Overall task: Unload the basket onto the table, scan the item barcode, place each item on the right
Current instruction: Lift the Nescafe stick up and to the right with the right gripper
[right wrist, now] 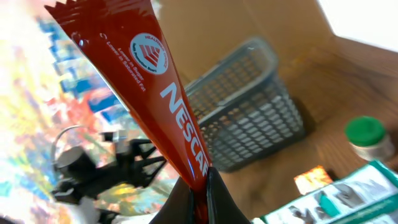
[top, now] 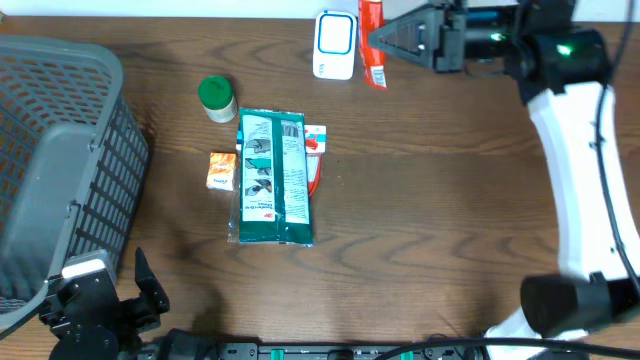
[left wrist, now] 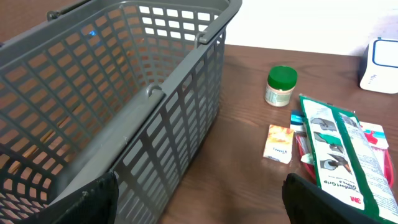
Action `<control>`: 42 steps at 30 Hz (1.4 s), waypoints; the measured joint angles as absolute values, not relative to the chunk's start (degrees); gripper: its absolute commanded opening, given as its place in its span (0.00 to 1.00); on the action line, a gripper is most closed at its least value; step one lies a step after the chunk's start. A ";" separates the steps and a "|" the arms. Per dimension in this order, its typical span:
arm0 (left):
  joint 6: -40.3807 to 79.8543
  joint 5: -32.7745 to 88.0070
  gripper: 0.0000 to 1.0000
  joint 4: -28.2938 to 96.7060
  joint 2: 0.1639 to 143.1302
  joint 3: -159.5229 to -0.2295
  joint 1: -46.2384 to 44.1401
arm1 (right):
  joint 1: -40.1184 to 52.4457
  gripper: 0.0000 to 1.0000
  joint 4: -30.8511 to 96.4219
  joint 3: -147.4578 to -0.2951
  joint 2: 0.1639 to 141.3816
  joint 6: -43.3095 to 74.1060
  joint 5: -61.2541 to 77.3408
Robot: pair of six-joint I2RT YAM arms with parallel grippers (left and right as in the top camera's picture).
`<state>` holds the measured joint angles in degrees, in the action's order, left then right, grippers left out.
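Note:
My right gripper [right wrist: 200, 186] is shut on the lower end of a red Nescafe stick sachet [right wrist: 155, 87], which points up and away from the jaws. From overhead, the sachet [top: 372, 45] hangs at the table's far edge, just right of the white barcode scanner [top: 335, 45]. I can see a barcode on the sachet's visible face. My left gripper [left wrist: 199, 202] is open and empty, well above the wood beside the grey basket [left wrist: 124, 93].
A green-lidded jar [top: 215, 98], a small orange sachet [top: 221, 170] and a long green 3M package [top: 272, 178] lying over a red-and-white item rest mid-table. The grey basket [top: 55, 170] fills the left side.

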<state>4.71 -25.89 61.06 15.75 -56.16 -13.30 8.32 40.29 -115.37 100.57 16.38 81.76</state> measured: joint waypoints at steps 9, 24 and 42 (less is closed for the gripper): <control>4.71 -25.89 0.84 60.99 15.75 -56.16 -13.30 | 8.32 0.01 40.91 -115.37 90.72 18.79 82.65; 4.71 -25.87 0.84 60.64 15.75 -56.16 -13.30 | 6.59 0.01 31.24 -115.46 87.37 36.21 73.10; 4.71 -25.85 0.84 60.64 15.75 -56.16 -13.30 | 5.96 0.01 29.06 -115.42 90.28 52.62 67.61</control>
